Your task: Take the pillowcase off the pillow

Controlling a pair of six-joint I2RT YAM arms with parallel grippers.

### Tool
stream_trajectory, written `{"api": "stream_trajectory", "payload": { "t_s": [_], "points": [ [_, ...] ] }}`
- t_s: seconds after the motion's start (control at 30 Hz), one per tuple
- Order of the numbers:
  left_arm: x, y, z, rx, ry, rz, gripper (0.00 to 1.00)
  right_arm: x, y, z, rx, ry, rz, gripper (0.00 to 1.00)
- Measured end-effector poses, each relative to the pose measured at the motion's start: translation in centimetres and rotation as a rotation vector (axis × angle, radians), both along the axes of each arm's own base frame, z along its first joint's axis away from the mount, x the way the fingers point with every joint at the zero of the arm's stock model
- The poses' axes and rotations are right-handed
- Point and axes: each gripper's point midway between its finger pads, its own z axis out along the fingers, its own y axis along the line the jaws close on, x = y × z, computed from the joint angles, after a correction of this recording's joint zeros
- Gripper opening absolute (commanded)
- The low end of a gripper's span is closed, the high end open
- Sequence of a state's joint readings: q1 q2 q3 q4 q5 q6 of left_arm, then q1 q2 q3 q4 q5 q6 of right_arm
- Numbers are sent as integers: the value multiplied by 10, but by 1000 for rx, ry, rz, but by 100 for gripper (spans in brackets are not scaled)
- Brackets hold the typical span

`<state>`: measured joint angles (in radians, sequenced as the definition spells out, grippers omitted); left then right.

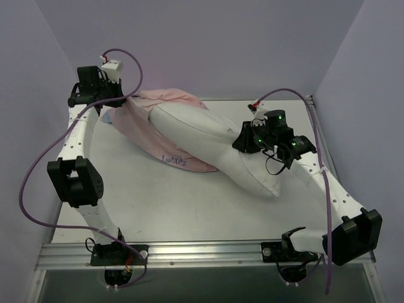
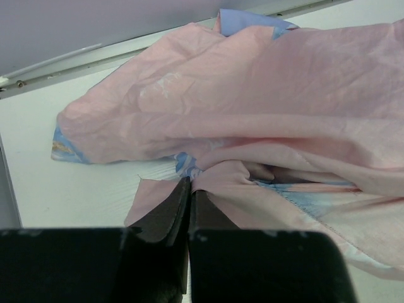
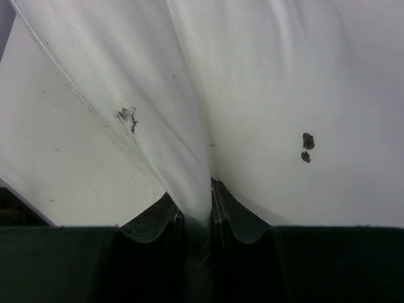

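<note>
The white pillow (image 1: 214, 142) lies diagonally across the table, most of it bare. The pillowcase (image 1: 148, 123), pink side out, still wraps its far left end. My left gripper (image 1: 120, 96) is at the far left, shut on a fold of the pillowcase (image 2: 252, 126); its fingertips (image 2: 180, 189) pinch pink cloth with a little blue print showing. My right gripper (image 1: 247, 140) is shut on a ridge of the pillow (image 3: 189, 113) near its middle right; white fabric runs between its fingers (image 3: 221, 196).
The table's (image 1: 158, 202) near metal rail (image 1: 202, 252) holds both arm bases. Purple walls close in at the back and sides. Cables loop from each arm. Small dark marks (image 3: 307, 146) show on the pillow.
</note>
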<state>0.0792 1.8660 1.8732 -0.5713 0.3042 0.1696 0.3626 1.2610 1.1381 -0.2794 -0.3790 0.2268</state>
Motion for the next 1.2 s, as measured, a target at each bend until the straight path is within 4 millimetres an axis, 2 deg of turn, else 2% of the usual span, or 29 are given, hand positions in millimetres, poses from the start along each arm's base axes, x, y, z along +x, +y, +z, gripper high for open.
{"api": "stream_trajectory", "payload": {
  "t_s": [0.17, 0.3, 0.4, 0.5, 0.57, 0.6, 0.63, 0.7, 0.73, 0.77, 0.8, 0.87, 0.9, 0.93, 1.0, 1.07, 1.1, 1.13, 1.2],
  "points": [
    [-4, 8, -2, -24, 22, -4, 2, -2, -5, 9, -2, 4, 8, 0],
    [-7, 11, 2, -46, 19, -4, 2, 2, -15, 25, -25, -15, -24, 0],
    [-11, 14, 14, -59, 0, 5, 2, 17, -39, 32, -76, -50, -140, 0],
    [-16, 18, 34, -63, -42, 7, 2, 32, -67, 36, -142, -93, -275, 0],
    [-16, 26, 52, -53, -82, 24, 2, 44, -97, 39, -191, -127, -389, 0],
    [-16, 35, 59, -39, -101, 50, 2, 48, -114, 40, -223, -132, -448, 0],
    [-16, 51, 66, -14, -126, 96, 2, 48, -154, 38, -317, -124, -571, 0],
    [-17, 104, 83, 51, -186, 231, 2, 36, -220, 32, -472, -70, -763, 0],
    [-21, 133, 92, 81, -214, 306, 2, 28, -244, 30, -533, -41, -836, 0],
    [-28, 161, 100, 110, -236, 380, 2, 21, -258, 30, -579, -22, -880, 0],
    [-35, 183, 107, 132, -254, 435, 2, 17, -263, 29, -609, -12, -894, 0],
    [-50, 209, 121, 155, -287, 493, 2, 14, -260, 28, -622, -4, -871, 0],
    [-55, 209, 126, 161, -309, 493, 2, 15, -255, 27, -619, -3, -848, 0],
    [-61, 200, 129, 163, -320, 471, 2, 17, -247, 27, -608, -6, -818, 0],
    [-68, 163, 130, 154, -331, 374, 2, 21, -225, 26, -572, -14, -725, 1],
    [-68, 110, 135, 129, -349, 235, 2, 27, -187, 33, -509, -48, -595, 22],
    [-68, 93, 138, 117, -358, 190, 2, 29, -170, 38, -480, -66, -545, 33],
    [-67, 74, 141, 100, -370, 134, 2, 32, -147, 46, -442, -100, -477, 57],
    [-67, 51, 145, 68, -380, 64, 2, 33, -104, 64, -353, -162, -360, 75]
  ]
}}
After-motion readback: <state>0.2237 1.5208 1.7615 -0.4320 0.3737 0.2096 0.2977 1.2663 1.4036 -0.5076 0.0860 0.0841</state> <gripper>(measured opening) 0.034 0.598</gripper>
